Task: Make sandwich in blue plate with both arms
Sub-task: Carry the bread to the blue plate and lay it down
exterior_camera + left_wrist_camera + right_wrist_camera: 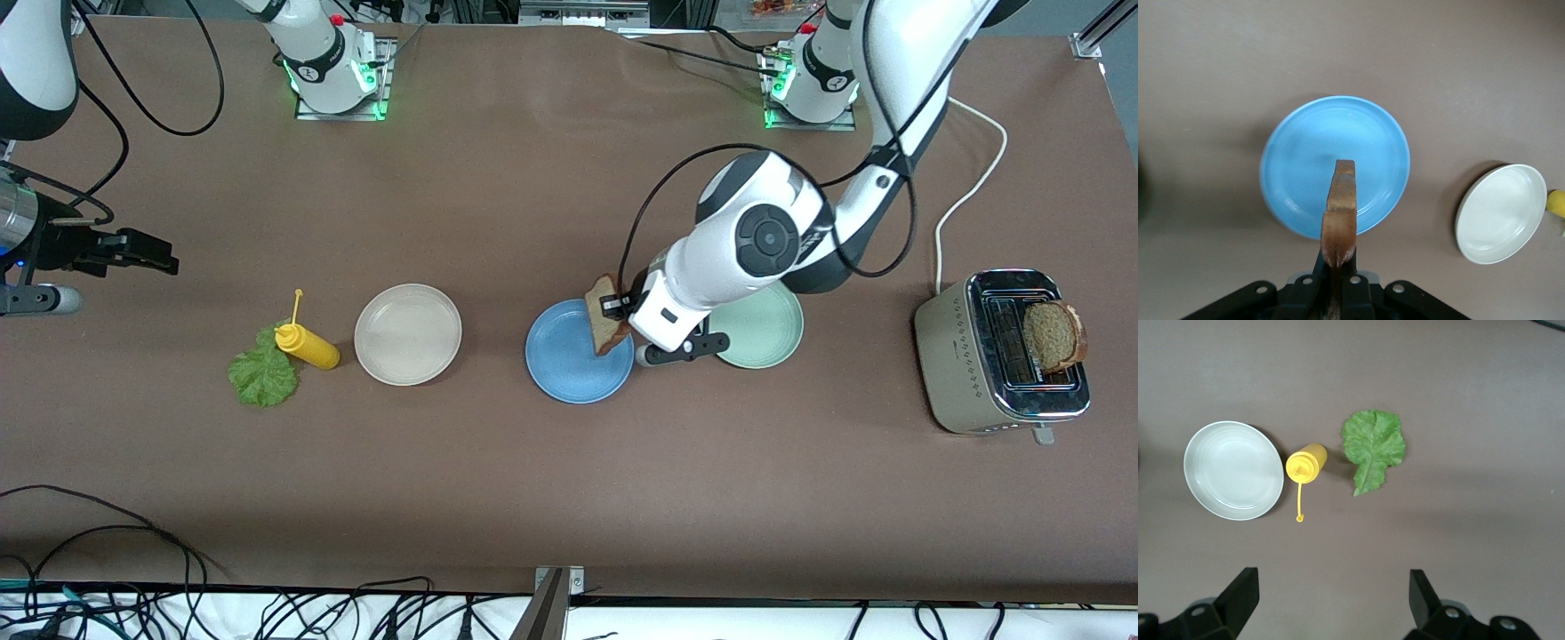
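Bread slice (pixel 607 313) pinched edge-on in left gripper (pixel 620 307), over blue plate (pixel 560 369)

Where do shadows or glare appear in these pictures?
Front view: green glow at both arm bases, glare on the toaster. Left wrist view: soft shadow beside the blue plate; the bread slice looks blurred. Right wrist view: short shadow beside the mustard bottle.

Toaster (pixel 1000 356), mustard bottle (pixel 307 345), beige plate (pixel 408 334), green plate (pixel 765 333).

Your brown bread slice (pixel 606 313) hangs on edge over the bare blue plate (pixel 560 366), while the lettuce (pixel 263 372) lies flat near the right arm's end.
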Motion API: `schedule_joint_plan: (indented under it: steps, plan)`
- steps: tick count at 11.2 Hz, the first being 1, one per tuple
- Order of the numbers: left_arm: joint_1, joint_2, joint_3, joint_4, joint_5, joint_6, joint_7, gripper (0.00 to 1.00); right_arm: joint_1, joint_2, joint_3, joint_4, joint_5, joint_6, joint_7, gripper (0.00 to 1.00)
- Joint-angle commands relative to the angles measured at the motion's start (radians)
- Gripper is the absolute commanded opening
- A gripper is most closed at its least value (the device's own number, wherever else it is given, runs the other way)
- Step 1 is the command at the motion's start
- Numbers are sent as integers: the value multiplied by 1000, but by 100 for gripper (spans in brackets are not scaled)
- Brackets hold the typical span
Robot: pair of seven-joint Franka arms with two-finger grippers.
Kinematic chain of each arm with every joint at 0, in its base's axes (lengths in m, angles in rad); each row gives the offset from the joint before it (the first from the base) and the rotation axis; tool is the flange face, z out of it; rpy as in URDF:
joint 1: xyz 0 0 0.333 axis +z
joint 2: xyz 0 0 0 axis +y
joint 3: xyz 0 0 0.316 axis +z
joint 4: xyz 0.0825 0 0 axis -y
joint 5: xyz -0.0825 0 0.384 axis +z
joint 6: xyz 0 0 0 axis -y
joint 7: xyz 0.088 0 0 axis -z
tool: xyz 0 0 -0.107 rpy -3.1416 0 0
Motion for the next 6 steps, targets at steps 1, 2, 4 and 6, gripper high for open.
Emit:
schedule_joint_plan:
  steps: [1,2,4,6]
  plan:
    - [-31,74,-9,20,-18,114,-13,0,-31,14,-6,8,54,26,-131,100]
    - [-33,90,-9,20,-18,136,-4,0,-37,17,-6,8,54,39,-179,100]
    - [-40,125,-9,22,-17,212,-1,0,-49,31,-6,8,53,66,-234,100]
    - [-49,153,-7,20,-17,256,2,0,-49,35,-6,8,51,66,-234,100]
